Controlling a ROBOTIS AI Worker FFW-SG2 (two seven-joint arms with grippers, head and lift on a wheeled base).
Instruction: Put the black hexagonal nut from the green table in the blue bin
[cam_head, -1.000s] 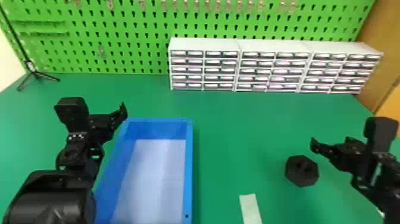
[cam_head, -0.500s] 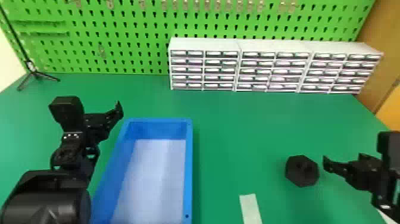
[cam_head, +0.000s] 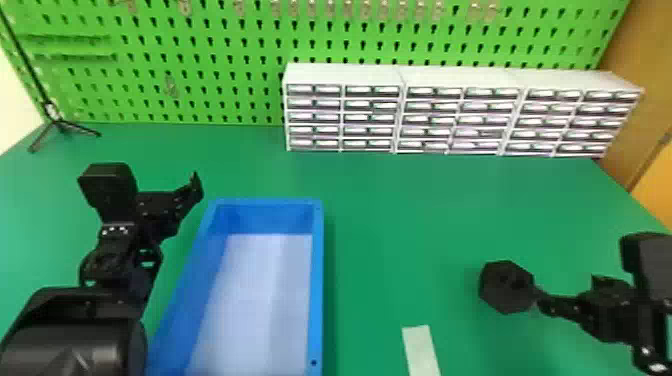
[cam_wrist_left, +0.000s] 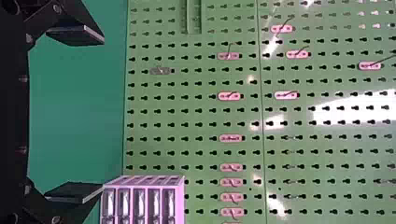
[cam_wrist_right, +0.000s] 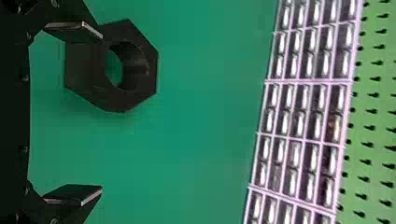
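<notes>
One black hexagonal nut (cam_head: 500, 295) lies flat, hole uppermost, on the green desk (cam_head: 400, 215), toward the right edge. Being nearly equal-sided, it presents no long axis. The right hand (cam_wrist_right: 101, 112) is plainly the nearer, its fingers spread wide with nothing held. Relative to that hand, the nut sits to the left, overlapped in the wrist view by the hand's left finger (cam_wrist_right: 77, 31) and well off the middle of the gap; whether they touch cannot be determined.

The coming move, in the inspector's judgement, calls for a shift left before lowering and closing; descending as placed risks a finger landing on the nut. The blue bin (cam_head: 318, 280) stands farther left, so the nut lies between bin and right hand. The left hand (cam_wrist_left: 102, 113), open and empty, is beside the bin's far left corner.
</notes>
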